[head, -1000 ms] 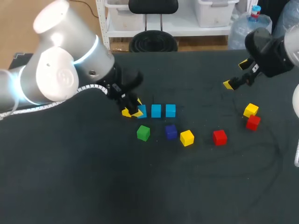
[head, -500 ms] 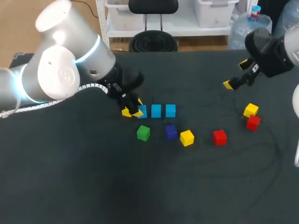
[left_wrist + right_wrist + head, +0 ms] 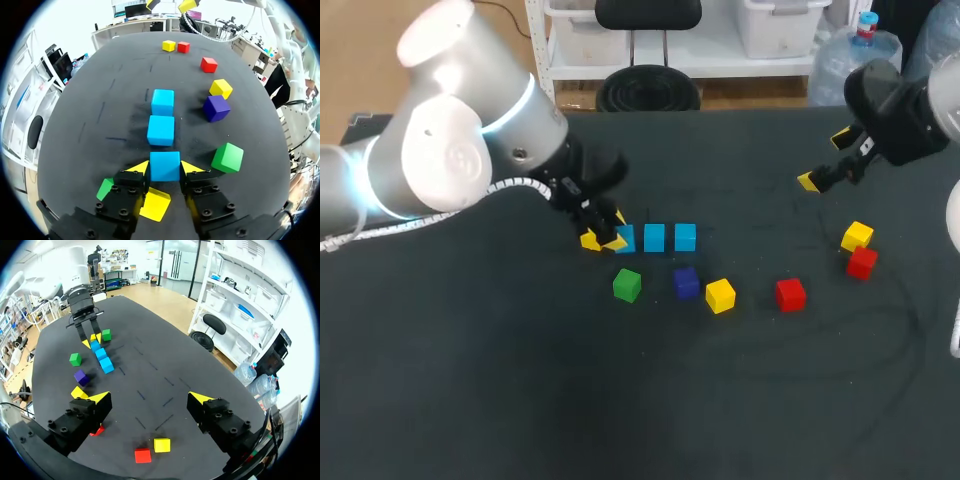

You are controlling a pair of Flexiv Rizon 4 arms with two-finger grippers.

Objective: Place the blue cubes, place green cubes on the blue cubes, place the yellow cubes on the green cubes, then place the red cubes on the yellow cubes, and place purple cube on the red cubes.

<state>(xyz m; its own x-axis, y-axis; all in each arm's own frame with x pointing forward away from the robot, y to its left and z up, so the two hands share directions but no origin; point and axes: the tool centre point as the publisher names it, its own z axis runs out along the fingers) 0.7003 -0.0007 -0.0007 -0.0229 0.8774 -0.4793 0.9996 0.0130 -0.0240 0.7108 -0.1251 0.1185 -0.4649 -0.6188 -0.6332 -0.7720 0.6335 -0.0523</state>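
L hand is low on the bench and closed on a blue cube. Both yellow tips touch its sides, and the cube rests on the bench. Under the hand, behind the tips, lie a yellow cube and a green cube. Ahead of the held cube, a 2nd blue cube and a 3rd blue cube make one line with it, with small gaps.

Near one finger stands a 2nd green cube. Further out are a purple cube, a 2nd yellow cube and a red cube. Far off, a 3rd yellow cube and a 2nd red cube sit just beside each other.

R hand is above the bench, well apart from the blue line. Its fingers are wide open and it holds nothing.
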